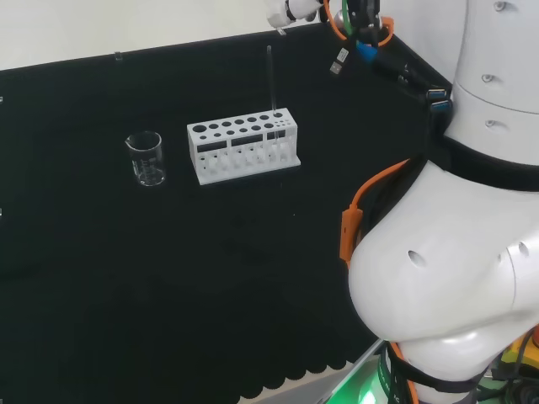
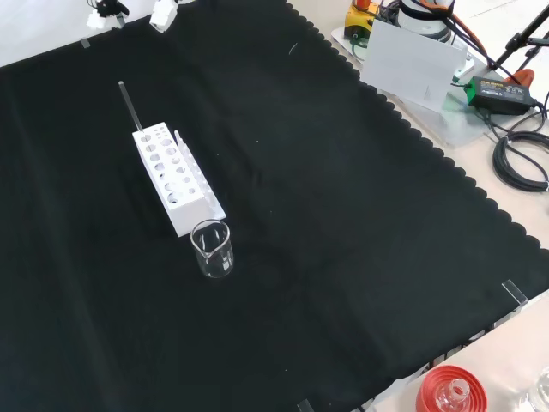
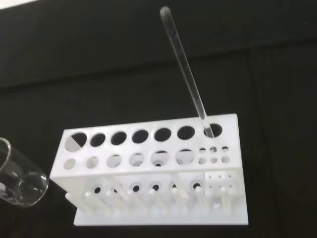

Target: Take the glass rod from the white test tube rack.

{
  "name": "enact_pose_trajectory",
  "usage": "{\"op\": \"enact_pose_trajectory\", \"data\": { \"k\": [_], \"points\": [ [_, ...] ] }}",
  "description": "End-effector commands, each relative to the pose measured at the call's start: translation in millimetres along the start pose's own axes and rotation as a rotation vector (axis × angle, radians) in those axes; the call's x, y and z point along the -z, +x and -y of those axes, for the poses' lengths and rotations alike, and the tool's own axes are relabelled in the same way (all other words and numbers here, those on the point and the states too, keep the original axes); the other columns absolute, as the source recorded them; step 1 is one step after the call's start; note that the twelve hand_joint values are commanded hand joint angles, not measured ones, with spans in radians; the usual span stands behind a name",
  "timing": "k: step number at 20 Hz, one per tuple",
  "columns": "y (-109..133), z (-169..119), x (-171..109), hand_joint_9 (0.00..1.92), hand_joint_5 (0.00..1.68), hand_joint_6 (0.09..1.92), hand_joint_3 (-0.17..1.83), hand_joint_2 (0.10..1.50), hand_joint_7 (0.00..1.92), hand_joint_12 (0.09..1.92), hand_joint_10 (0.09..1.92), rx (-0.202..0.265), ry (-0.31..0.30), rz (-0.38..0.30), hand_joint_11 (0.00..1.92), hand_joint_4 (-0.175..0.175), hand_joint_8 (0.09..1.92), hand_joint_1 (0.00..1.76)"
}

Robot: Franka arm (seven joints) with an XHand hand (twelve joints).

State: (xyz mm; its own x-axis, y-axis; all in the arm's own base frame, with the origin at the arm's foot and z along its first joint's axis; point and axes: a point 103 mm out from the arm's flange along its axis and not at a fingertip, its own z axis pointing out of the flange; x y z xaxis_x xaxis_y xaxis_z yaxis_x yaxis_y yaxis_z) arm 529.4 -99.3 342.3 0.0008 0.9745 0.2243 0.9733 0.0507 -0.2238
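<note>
The white test tube rack (image 1: 244, 147) stands on the black cloth near the far middle of the head view. A clear glass rod (image 1: 271, 80) leans upright in a hole at the rack's right end there. From the front, the rod (image 2: 129, 105) rises from the far end of the rack (image 2: 171, 176). The wrist view looks down on the rack (image 3: 148, 158), where the rod (image 3: 185, 74) sits in a back-row end hole. Parts of the hand (image 1: 290, 10) show at the head view's top edge, above and right of the rod, apart from it. The front view has the hand (image 2: 163, 13) at its top edge.
An empty glass beaker (image 1: 146, 157) stands left of the rack in the head view and just in front of it in the front view (image 2: 213, 249). A red ribbed stand (image 2: 450, 390) sits off the cloth's near corner. Cables (image 2: 519, 154) lie beyond the scalloped edge.
</note>
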Motion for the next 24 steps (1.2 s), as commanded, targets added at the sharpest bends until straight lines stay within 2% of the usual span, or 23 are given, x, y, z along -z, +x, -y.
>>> {"op": "enact_pose_trajectory", "data": {
  "k": [1, 4, 5, 10, 11, 12, 17, 20, 23, 24],
  "points": [
    [-9.0, -16.4, -17.2, 0.64, 0.32, 0.25, 0.26, 0.85, 0.46, 1.33, 0.84, 0.017, 0.011, 0.003, 0.65, -0.008, 0.81, 0.46],
    [-10.4, -21.1, -28.6, 0.65, 0.32, 0.26, 0.26, 0.85, 0.46, 1.33, 0.84, 0.019, 0.027, 0.004, 0.65, -0.009, 0.81, 0.46],
    [-9.1, -23.4, -32.1, 0.65, 0.32, 0.26, 0.26, 0.85, 0.46, 1.33, 0.84, 0.049, 0.023, -0.006, 0.65, -0.009, 0.82, 0.46],
    [-17.1, -25.5, -43.0, 0.68, 0.31, 0.28, 0.26, 0.86, 0.46, 1.32, 0.82, 0.078, -0.012, -0.072, 0.66, -0.010, 0.82, 0.46],
    [5.7, -40.0, -44.4, 0.68, 0.31, 0.28, 0.26, 0.86, 0.46, 1.32, 0.82, 0.079, 0.006, -0.040, 0.67, -0.010, 0.82, 0.46],
    [12.3, -44.8, -45.0, 0.68, 0.31, 0.28, 0.26, 0.86, 0.46, 1.32, 0.82, 0.078, 0.008, -0.043, 0.67, -0.010, 0.82, 0.46],
    [-17.8, -33.2, -52.6, 0.70, 0.30, 0.30, 0.26, 0.86, 0.47, 1.31, 0.81, 0.082, 0.008, -0.086, 0.69, -0.011, 0.82, 0.46],
    [-21.1, -36.6, -59.6, 0.71, 0.30, 0.31, 0.26, 0.86, 0.48, 1.30, 0.80, 0.083, 0.015, -0.086, 0.70, -0.011, 0.82, 0.46],
    [-17.4, -40.2, -63.1, 0.72, 0.30, 0.32, 0.26, 0.86, 0.48, 1.30, 0.80, 0.095, 0.023, -0.085, 0.70, -0.012, 0.82, 0.46],
    [5.4, -53.1, -62.8, 0.72, 0.30, 0.32, 0.26, 0.86, 0.48, 1.30, 0.80, 0.078, 0.045, -0.053, 0.71, -0.012, 0.82, 0.46]
  ]
}}
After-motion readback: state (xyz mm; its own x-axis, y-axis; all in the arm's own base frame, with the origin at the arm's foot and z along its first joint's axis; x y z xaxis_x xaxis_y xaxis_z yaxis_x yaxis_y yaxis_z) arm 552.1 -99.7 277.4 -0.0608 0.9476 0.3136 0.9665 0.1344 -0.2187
